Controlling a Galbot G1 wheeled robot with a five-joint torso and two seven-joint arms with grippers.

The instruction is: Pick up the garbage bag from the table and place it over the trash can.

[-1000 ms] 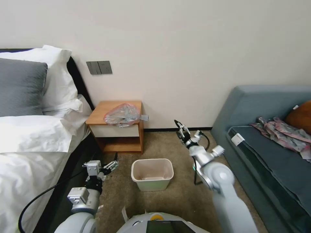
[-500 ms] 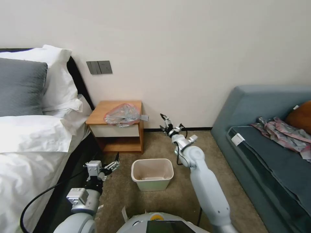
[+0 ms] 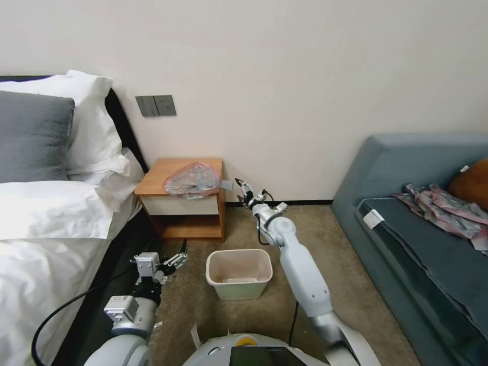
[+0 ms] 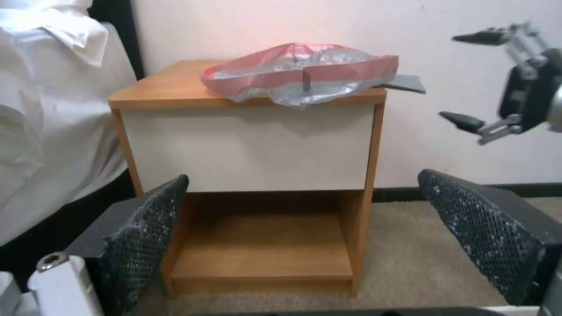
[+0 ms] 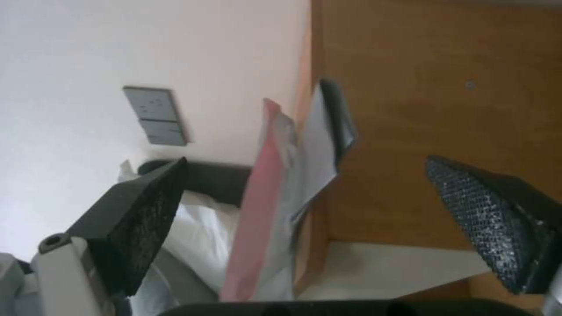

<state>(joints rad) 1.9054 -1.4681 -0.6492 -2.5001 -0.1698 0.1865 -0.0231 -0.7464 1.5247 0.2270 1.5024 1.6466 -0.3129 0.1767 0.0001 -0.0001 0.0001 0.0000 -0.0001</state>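
Observation:
The garbage bag (image 3: 192, 180) lies crumpled on the table (image 3: 161, 173), pinkish-grey with a pink rim, and hangs slightly over the front edge. From the left wrist view the bag (image 4: 298, 74) sits on top of the table (image 4: 252, 145). My right gripper (image 3: 242, 191) is open, stretched out just right of the table's side at bag height, apart from the bag (image 5: 263, 197). It also shows as the right gripper (image 4: 459, 78). My left gripper (image 3: 175, 258) hangs open low by the bed. The trash can (image 3: 239, 259) stands on the carpet in front of the table.
A flat grey piece (image 3: 226, 184) sticks out from under the bag over the table's right edge. The bed (image 3: 51, 213) borders the left, a grey sofa (image 3: 422, 213) with a patterned cloth (image 3: 447, 208) the right. Open carpet lies around the can.
My right arm has swung left and reached forward, bringing its open gripper from mid-carpet to beside the table's right side. The left arm has stayed put.

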